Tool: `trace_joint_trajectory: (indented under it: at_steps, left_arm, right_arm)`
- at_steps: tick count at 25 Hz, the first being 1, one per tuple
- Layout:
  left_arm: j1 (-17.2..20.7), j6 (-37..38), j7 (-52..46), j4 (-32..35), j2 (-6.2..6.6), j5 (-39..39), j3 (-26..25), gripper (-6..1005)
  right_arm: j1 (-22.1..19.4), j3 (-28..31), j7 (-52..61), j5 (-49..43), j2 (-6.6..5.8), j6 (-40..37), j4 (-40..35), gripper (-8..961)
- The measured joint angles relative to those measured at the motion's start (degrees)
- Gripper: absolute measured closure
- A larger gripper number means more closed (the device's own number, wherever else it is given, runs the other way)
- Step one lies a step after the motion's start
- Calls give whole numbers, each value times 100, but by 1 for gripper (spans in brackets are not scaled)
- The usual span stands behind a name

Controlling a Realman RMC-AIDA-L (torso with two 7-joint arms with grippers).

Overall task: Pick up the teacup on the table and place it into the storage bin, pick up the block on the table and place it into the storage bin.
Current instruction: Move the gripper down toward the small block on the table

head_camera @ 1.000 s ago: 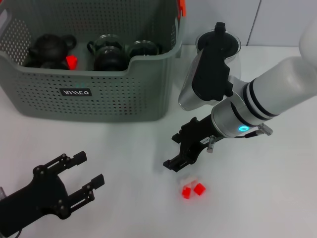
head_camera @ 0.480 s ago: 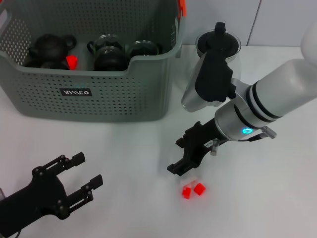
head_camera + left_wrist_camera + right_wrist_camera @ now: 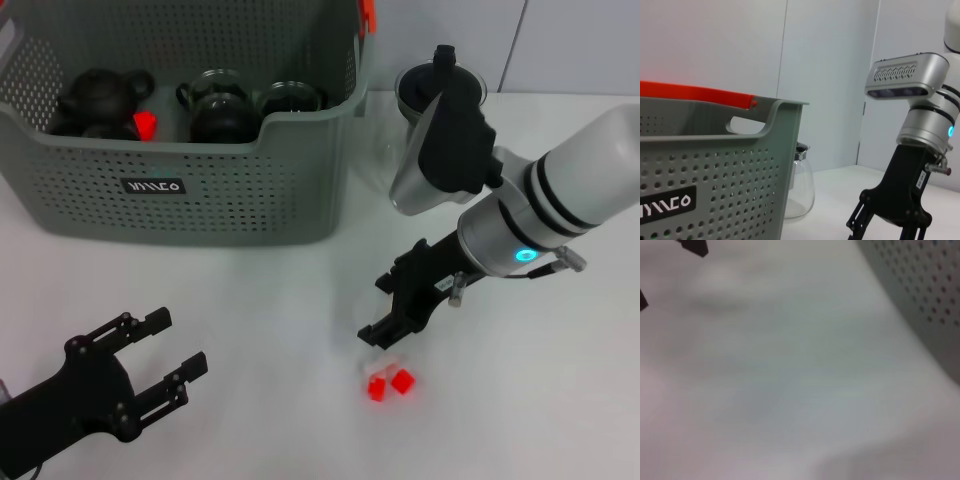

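Two small red blocks lie on the white table, in front of the storage bin (image 3: 300,180) and to its right. My right gripper (image 3: 378,318) hangs open just above and behind the blocks, not touching them. The left wrist view shows the same right gripper (image 3: 887,227) with its fingers spread, beside the storage bin (image 3: 715,165). Several dark tea vessels (image 3: 215,110) and a red piece (image 3: 146,124) sit inside the bin. My left gripper (image 3: 165,365) rests open at the table's near left.
A clear glass teapot with a black lid (image 3: 440,85) stands behind the right arm, right of the bin; the glass teapot (image 3: 800,185) also shows in the left wrist view. An orange clip (image 3: 367,12) sits on the bin's rim. The bin's perforated wall (image 3: 935,300) fills one corner of the right wrist view.
My right gripper has shifted to the right and a little nearer, ending closer over the red blocks. The left arm, the blocks and the bin have not moved.
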Motion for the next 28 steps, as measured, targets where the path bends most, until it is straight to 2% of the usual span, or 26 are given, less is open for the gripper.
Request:
trace_joint_trajectory:
  at_steps: [5,16,22,28]
  left_arm:
    - [13,-7,3,0,-6,-5,0,324]
    - [-11,-27,3,0,-9,5,0,324]
    - [-14,-27,-1,0,-9,2,0,325]
    - [-23,-35,-16,0,-9,-5,0,325]
  right_arm:
    - [-233,108,-14,-63,-3,-85,-445,139]
    - [-251,129,511,-357,30,40,-314,141]
    - [-241,73,600,-573,64,115,-305,273]
    - [-251,45,582,-560,66,192,-276,272]
